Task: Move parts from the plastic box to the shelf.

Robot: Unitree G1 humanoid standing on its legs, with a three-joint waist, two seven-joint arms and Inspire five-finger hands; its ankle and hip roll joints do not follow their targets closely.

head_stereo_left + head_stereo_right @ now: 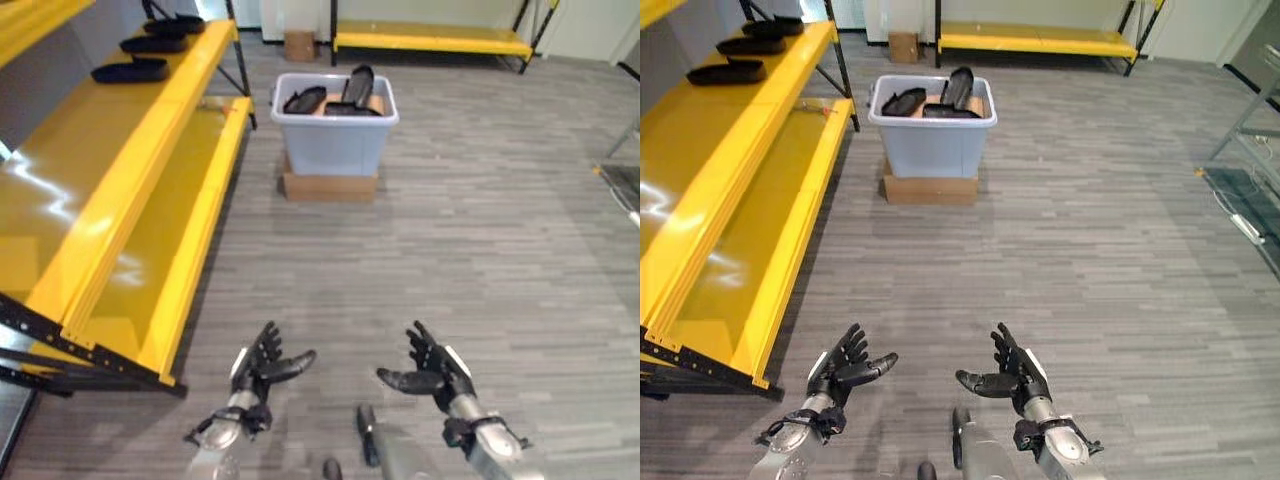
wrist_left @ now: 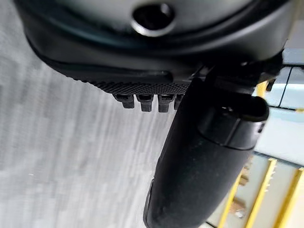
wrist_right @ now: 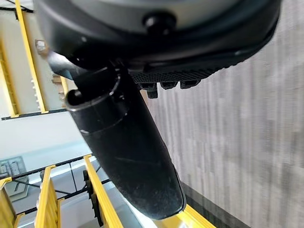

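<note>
Left hand (image 1: 262, 366) and right hand (image 1: 432, 369) are held spread, empty, well short of the grey plastic box (image 1: 335, 135) of black parts (image 1: 357, 87).

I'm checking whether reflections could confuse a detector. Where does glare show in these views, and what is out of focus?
Left eye view: bright white glare patches on the glossy yellow metal shelf; the grey plastic box of black parts reads evenly lit. Left wrist view: the dark left hand is close and soft, background blurred. Right wrist view: the dark right hand likewise, with yellow racking blurred behind it.
</note>
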